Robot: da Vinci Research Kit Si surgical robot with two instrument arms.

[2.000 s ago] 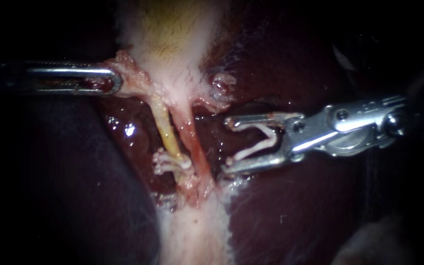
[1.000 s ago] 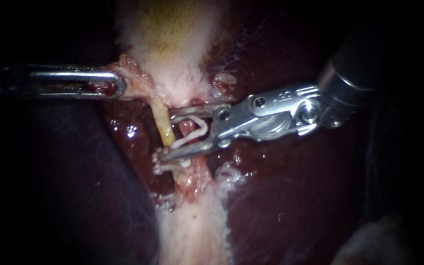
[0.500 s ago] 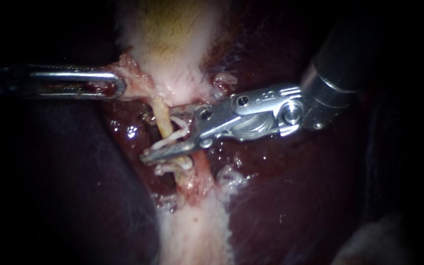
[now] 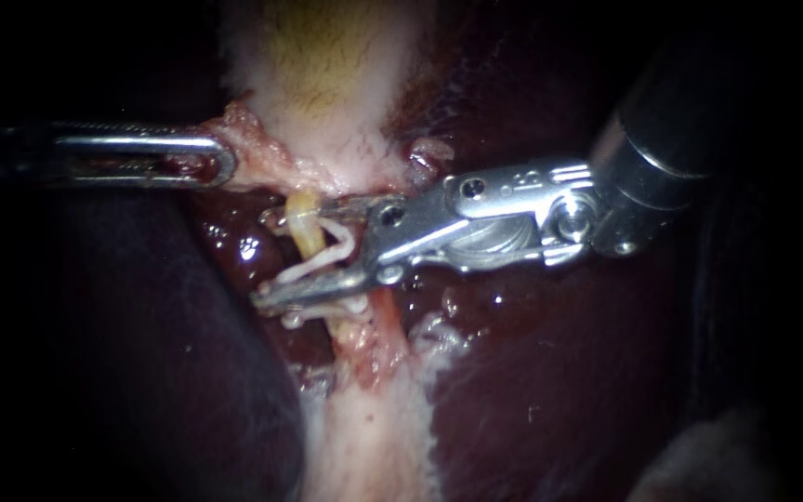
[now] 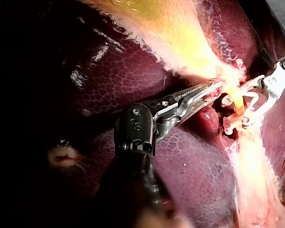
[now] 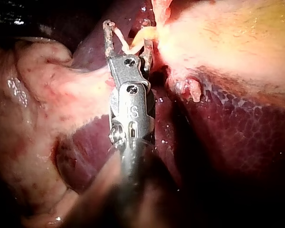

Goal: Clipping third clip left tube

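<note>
Right instrument (image 4: 262, 258) comes in from upper right. Its jaws are spread wide and grip the clip (image 4: 322, 260), which is white, V-shaped and unclosed, with one leg along each jaw.

The jaws straddle the left tube (image 4: 304, 228), the yellow one. The upper jaw crosses it just below the gallbladder (image 4: 327, 93) and the lower jaw crosses it further down. The tube passes between the clip legs; can't tell whether the legs touch it. The jaw tips reach past the tube's left side, over the liver (image 4: 559, 390).

Placed clip (image 4: 332, 314) sits on the same tube just under the lower jaw, touching it or nearly so.

Right tube (image 4: 385, 311), reddish, shows only below the lower jaw. Can't tell whether it lies inside the clip.

Left instrument (image 4: 216, 158) comes in level from the left, jaws clamped on pink tissue at the gallbladder's lower left edge.

Left wrist view shows the same grip at the gallbladder's narrow end. The right instrument's jaws stand just ahead of the left tip, around the yellow tube.

In the right wrist view the clip legs diverge from the hinge. The tube lies against the jaw nearer the gallbladder.
</note>
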